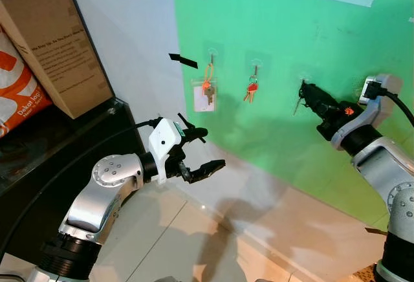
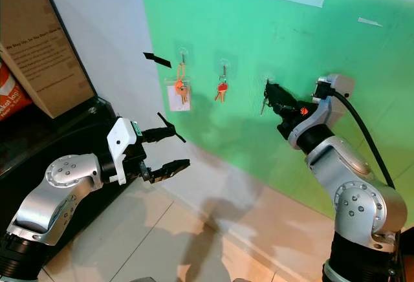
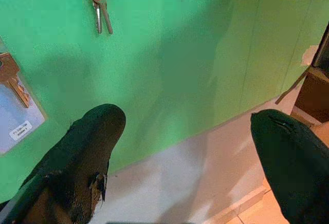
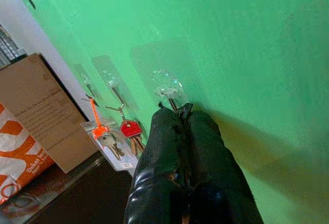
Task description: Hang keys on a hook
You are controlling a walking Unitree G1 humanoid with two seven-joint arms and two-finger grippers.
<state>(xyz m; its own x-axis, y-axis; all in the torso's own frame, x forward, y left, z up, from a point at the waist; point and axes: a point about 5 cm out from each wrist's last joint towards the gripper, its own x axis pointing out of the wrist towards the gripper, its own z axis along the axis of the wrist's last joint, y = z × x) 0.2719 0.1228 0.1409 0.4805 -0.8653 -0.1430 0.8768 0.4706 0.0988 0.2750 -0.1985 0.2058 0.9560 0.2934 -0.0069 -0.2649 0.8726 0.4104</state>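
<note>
at third hook point(image 4: 167, 91) | right gripper point(image 4: 177, 115) clamped on keys point(image 1: 297, 105), mostly hidden | left gripper point(image 1: 206, 147) apart

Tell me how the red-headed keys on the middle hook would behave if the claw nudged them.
The red-headed metal keys hang loosely from a ring on a clear wall hook, so they would probably swing and jingle. They look small and light, and might slip off if lifted upward.

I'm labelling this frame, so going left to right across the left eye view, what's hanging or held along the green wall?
Orange-strap keys with a white card → red-tagged keys → keys pinched in the right gripper at the third hook.
</note>
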